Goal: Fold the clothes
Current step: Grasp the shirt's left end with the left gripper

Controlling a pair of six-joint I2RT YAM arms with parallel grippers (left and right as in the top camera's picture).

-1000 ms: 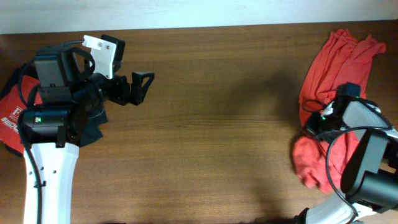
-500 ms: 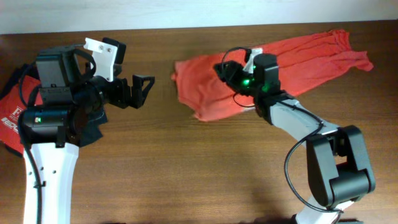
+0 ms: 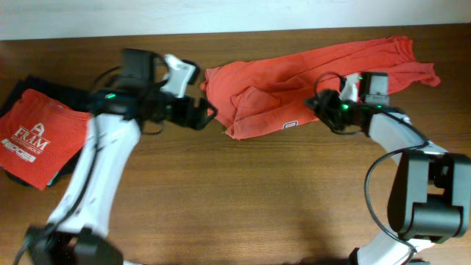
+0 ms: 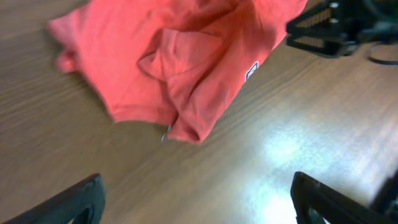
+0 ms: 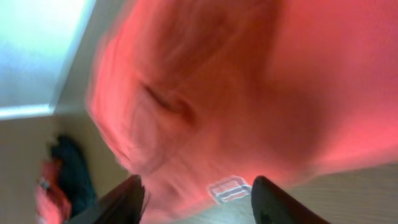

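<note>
Brown table [image 3: 243,206], and the orange-red T-shirt [image 3: 280,92] lies rumpled along its far side, from the middle to the right end. Well left of the T-shirt, a folded FRAM shirt [image 3: 37,132] sits on a dark garment [image 3: 22,85]. Left gripper [image 3: 206,116] is just off the T-shirt's left end, fingers wide apart. Right gripper [image 3: 321,110] is at its lower edge, fingers apart too, nothing between them.

T-shirt [image 3: 294,77] lies at table [image 3: 257,206] rear — folded shirt [image 3: 33,136] far left.
</note>
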